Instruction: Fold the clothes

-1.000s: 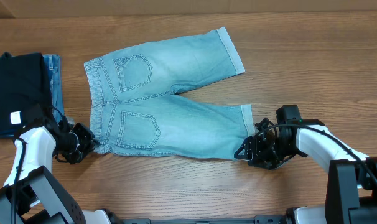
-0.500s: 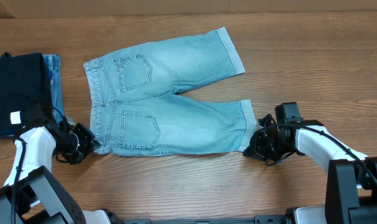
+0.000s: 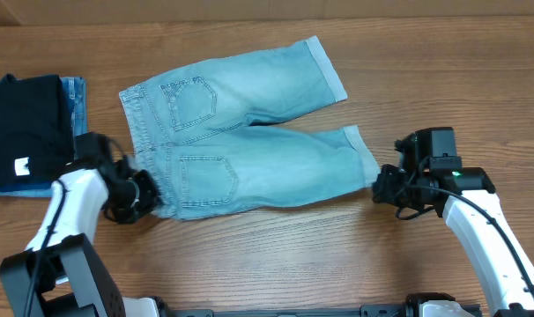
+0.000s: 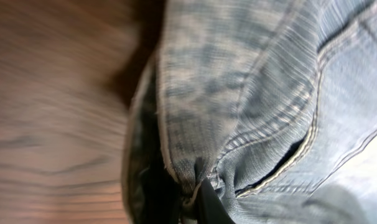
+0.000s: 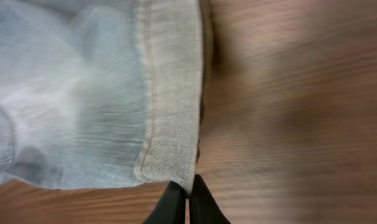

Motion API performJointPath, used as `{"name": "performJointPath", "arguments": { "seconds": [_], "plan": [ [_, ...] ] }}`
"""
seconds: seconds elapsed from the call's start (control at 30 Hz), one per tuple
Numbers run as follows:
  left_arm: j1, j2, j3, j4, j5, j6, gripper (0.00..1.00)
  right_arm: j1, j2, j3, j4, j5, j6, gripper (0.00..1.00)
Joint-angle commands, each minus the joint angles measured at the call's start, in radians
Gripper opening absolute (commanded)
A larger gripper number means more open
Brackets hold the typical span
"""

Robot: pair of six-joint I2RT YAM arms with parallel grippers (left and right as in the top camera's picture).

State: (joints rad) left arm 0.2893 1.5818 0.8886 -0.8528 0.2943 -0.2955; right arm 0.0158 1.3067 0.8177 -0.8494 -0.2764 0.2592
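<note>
Item: denim shorts [image 3: 241,132], light washed blue, back side up; two stitched back pockets and the waistband show.
Position: middle of the wooden table [image 3: 443,70], with the waistband to the left and both legs running to the right.
Far leg: lies flat and angles away toward the table's far edge, ending in a turned-up cuff.
Near leg: runs right with its cuff at the end; the cloth is slightly rumpled along its near edge.
Spread: the legs part in a narrow V, with a dark shadow at the crotch.
Left gripper [image 3: 145,192]: clamped on the near corner of the waistband; the wrist view shows denim bunched into the fingertips [image 4: 207,205].
Right gripper [image 3: 383,183]: fingers [image 5: 173,206] pressed together, pinching the near corner of the near leg's cuff.
Nearby: a folded black garment [image 3: 25,123] with a white tag [image 3: 22,165] lies on a darker denim piece [image 3: 78,106] at the table's left edge, apart from the shorts.
</note>
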Motion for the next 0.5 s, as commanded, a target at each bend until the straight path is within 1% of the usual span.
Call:
{"name": "performJointPath", "arguments": {
  "seconds": [0.0,0.1,0.3,0.47],
  "plan": [
    [-0.106,-0.015,0.013,0.008,-0.053,0.023,0.04,-0.059,-0.032,0.014,-0.060,0.181,0.098,0.04],
    [-0.165,-0.015,0.013,0.008,-0.104,0.023,0.04,-0.124,-0.033,0.014,-0.120,0.243,0.150,0.04],
    [-0.171,-0.015,0.013,0.000,-0.111,0.023,0.04,-0.258,-0.033,0.014,-0.205,0.306,0.168,0.04],
    [-0.171,-0.015,0.013,-0.027,-0.150,0.023,0.04,-0.286,-0.033,0.014,-0.243,0.317,0.186,0.04]
  ]
}}
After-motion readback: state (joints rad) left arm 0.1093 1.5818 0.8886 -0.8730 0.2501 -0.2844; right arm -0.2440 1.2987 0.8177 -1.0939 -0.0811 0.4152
